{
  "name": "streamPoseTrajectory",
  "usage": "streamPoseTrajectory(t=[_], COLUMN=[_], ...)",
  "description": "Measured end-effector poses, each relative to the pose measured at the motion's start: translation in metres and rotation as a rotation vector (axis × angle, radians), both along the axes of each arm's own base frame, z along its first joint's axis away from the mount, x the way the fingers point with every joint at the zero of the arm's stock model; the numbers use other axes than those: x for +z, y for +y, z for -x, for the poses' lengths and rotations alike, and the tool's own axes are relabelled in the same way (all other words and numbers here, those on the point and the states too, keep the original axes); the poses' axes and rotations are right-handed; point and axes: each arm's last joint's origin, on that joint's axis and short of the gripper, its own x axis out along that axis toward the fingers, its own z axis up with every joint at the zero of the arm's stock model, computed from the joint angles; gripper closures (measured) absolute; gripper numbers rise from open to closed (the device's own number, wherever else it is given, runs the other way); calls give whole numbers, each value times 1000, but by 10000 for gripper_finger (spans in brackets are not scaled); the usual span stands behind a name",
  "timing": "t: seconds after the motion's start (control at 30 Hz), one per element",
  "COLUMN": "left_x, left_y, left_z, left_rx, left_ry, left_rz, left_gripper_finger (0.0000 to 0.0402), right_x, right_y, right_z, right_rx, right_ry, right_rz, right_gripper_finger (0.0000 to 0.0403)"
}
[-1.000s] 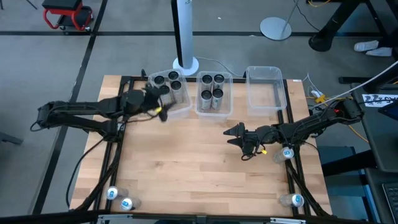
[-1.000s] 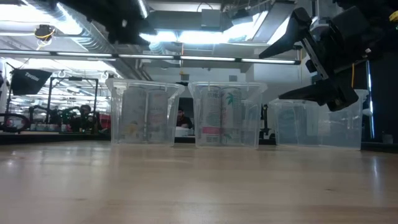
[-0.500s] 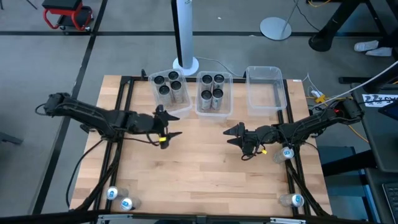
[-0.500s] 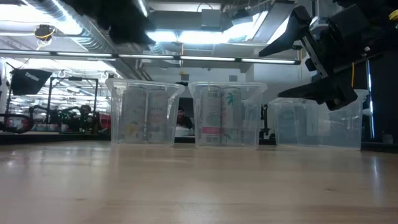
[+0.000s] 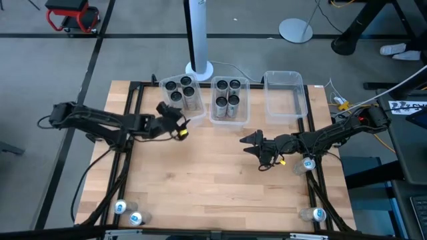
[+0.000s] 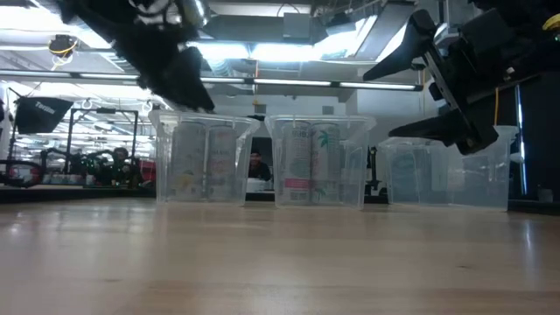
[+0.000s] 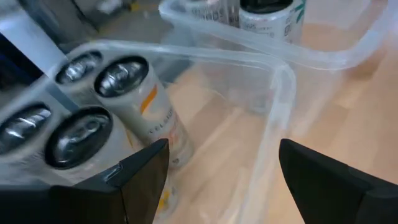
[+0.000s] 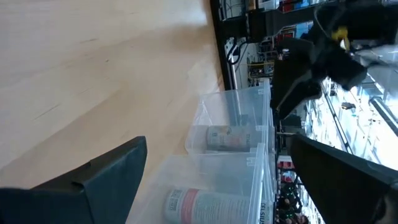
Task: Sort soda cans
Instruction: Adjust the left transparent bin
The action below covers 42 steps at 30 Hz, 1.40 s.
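Note:
Three clear bins stand along the table's far edge. The left bin (image 5: 182, 97) holds several soda cans (image 7: 127, 84) with dark tops, upright on its floor. The middle bin (image 5: 230, 100) also holds several upright cans (image 5: 227, 100). The right bin (image 5: 285, 93) shows no cans. My left gripper (image 5: 177, 121) (image 7: 224, 180) hovers open just on the near side of the left bin, its fingers holding nothing. My right gripper (image 5: 247, 143) (image 6: 395, 94) hangs open above the table's middle right, also holding nothing.
Cans with pale blue-white tops lie just inside the frame rails: two at the near left corner (image 5: 128, 213), one by the right arm (image 5: 308, 163), one at the near right corner (image 5: 317, 214). Bare wooden table (image 5: 213, 187) stretches in front of the bins.
My left gripper has drawn back from the left bin toward the table's near side, then come forward again to the bin's near wall, staying open. The cans and bins have not moved.

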Motion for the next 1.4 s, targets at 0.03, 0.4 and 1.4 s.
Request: streamPoseTrajectory(t=[0.03, 0.4, 1.4], left_x=[-1, -9, -17], left_y=[4, 35, 33], left_z=[-1, -1, 15], left_rx=[0, -5, -323], left_ry=[-12, 44, 374], left_rz=[37, 130, 131], left_gripper_finger=[109, 109, 378], right_x=[0, 0, -2], right_y=[0, 0, -1], right_z=[0, 0, 1], right_rx=[0, -1, -33], right_ry=[1, 0, 16], right_rz=[0, 1, 16], right_gripper_finger=[8, 8, 8])
